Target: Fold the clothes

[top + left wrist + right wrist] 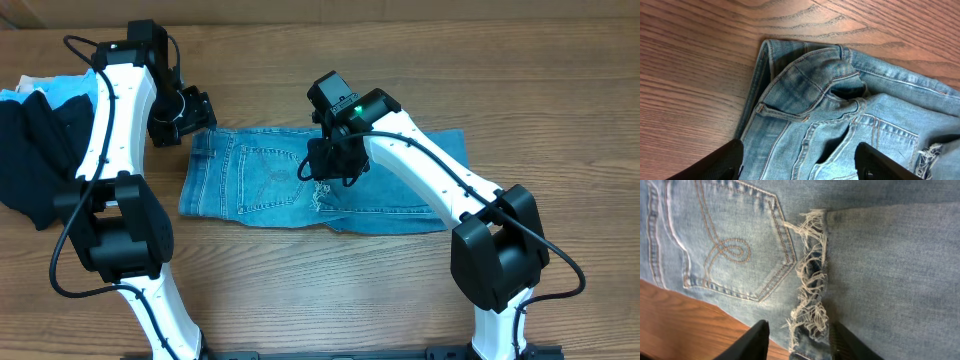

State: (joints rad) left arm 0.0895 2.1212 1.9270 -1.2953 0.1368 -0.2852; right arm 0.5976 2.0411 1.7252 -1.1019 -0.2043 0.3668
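The light blue denim jeans (270,190) lie flat at the table's middle, legs folded back so that the frayed hems (320,195) rest by a stitched back pocket (735,245). My left gripper (200,115) is open over the waistband corner (805,80); its fingers (797,165) straddle the denim. My right gripper (325,175) is open just above the frayed hem (812,280), which lies between its fingertips (797,342).
A black garment (30,160) lies at the left edge, with a light blue piece (65,90) and a pale piece (30,80) behind it. Bare wooden table (300,290) lies in front of the jeans.
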